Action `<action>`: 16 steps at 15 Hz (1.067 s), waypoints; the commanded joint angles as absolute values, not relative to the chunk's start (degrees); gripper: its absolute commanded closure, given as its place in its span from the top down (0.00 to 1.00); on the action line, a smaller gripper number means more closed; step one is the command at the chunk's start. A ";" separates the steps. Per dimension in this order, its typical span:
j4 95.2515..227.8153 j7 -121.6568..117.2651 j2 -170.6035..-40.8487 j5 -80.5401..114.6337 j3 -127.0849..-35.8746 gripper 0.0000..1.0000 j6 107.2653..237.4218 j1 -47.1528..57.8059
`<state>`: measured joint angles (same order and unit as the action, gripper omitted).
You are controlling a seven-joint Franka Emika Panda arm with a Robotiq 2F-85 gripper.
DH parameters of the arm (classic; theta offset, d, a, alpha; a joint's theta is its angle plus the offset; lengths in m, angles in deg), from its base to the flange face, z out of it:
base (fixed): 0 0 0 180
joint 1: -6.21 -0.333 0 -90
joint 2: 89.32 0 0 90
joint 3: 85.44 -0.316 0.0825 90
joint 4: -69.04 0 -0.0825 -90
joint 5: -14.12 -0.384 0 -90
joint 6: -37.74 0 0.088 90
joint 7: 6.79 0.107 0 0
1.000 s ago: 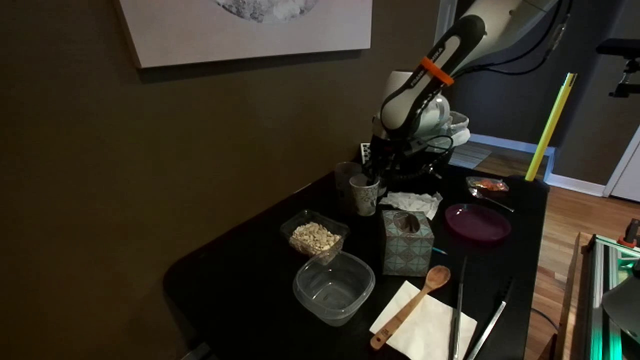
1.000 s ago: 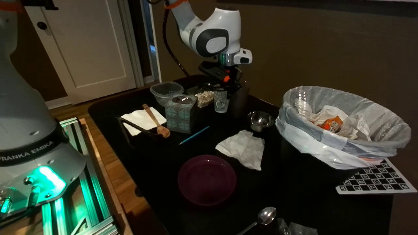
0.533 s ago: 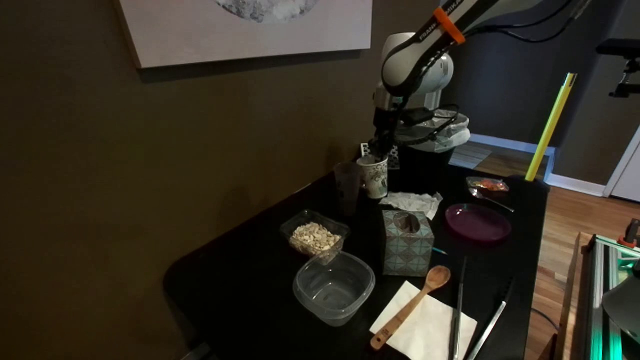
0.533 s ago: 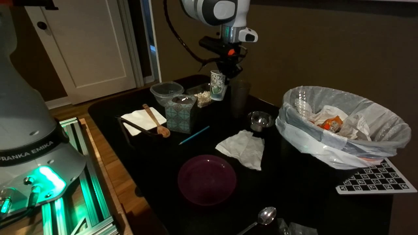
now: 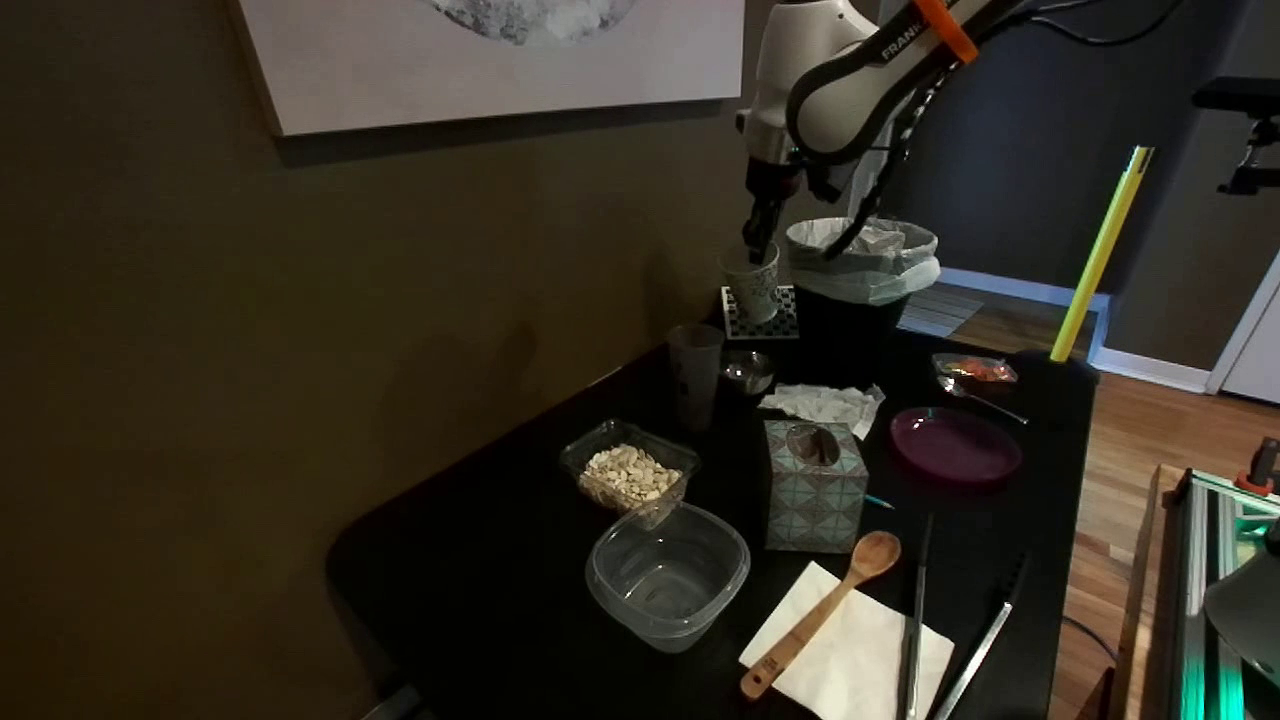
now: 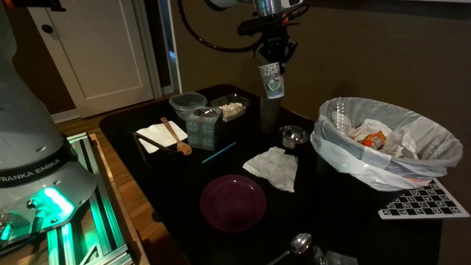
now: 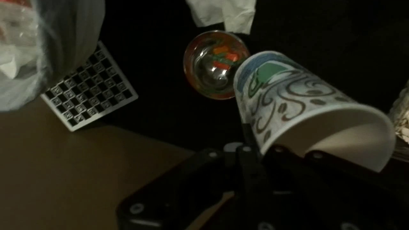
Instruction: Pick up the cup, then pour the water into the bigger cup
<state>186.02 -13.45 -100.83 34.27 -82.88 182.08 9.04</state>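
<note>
In both exterior views, the gripper [image 6: 282, 67] pinches the cup [image 6: 271, 82] by its rim, aloft near the edge of the table [image 5: 500, 610] along the wall [image 5: 450, 250]; I'd centre it over the bigger cup [image 5: 697, 375] before tipping slowly.

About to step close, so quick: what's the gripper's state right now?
Gripper: closed, holding the patterned cup by its rim, in the air.

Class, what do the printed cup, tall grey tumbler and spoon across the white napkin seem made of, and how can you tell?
Printed cup: probably paper, matte, from its thin wall and swirl print.
Tall tumbler: likely dull plastic, greyish and seemingly translucent; glass is possible.
Spoon: apparently smooth wood, warm brown without metallic glint.
</note>
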 commanded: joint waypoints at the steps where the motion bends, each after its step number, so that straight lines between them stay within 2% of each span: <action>1: 185.46 -6.13 -102.94 49.44 -79.72 0.01 188.26 5.38; 6: 182.00 8.50 -108.29 72.64 -66.69 0.01 196.05 -6.64; 8: 181.42 16.60 -109.53 81.16 -66.36 0.01 196.14 -7.25; 9: 183.46 10.40 -107.19 74.81 -68.51 0.04 195.16 -5.20; 16: 182.05 16.06 -108.69 83.49 -66.60 0.01 194.42 -7.78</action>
